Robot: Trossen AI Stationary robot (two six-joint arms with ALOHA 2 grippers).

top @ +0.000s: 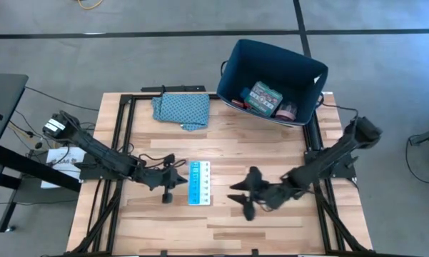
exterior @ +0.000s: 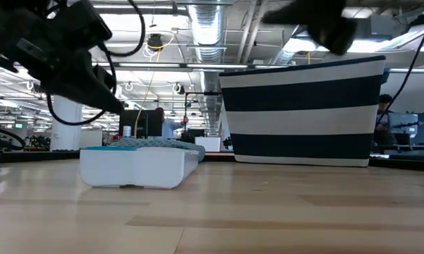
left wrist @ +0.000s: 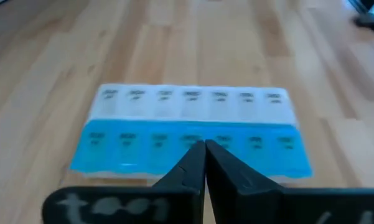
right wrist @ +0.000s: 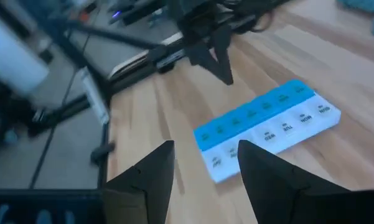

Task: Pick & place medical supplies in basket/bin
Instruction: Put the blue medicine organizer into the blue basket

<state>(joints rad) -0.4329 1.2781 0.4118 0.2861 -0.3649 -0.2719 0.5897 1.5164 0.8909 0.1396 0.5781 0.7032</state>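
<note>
The blue-and-white pill organizer (top: 199,183) lies flat on the wooden table, midway between my grippers. My left gripper (top: 180,180) is shut; it hangs just left of the organizer, its tips (left wrist: 204,149) pointing at the blue row (left wrist: 143,146) from slightly above. My right gripper (top: 239,198) stands open to the organizer's right, facing it (right wrist: 267,127) across bare wood. The navy bin (top: 275,82) sits at the table's far right corner and holds a teal-red flat box (top: 263,98) and a pink roll (top: 287,111).
A teal patterned folded cloth (top: 182,108) lies near the far edge, left of the bin. In the low view the striped bin wall (exterior: 307,113) rises behind the organizer (exterior: 137,166). Bare wood stretches along the near edge (top: 214,232).
</note>
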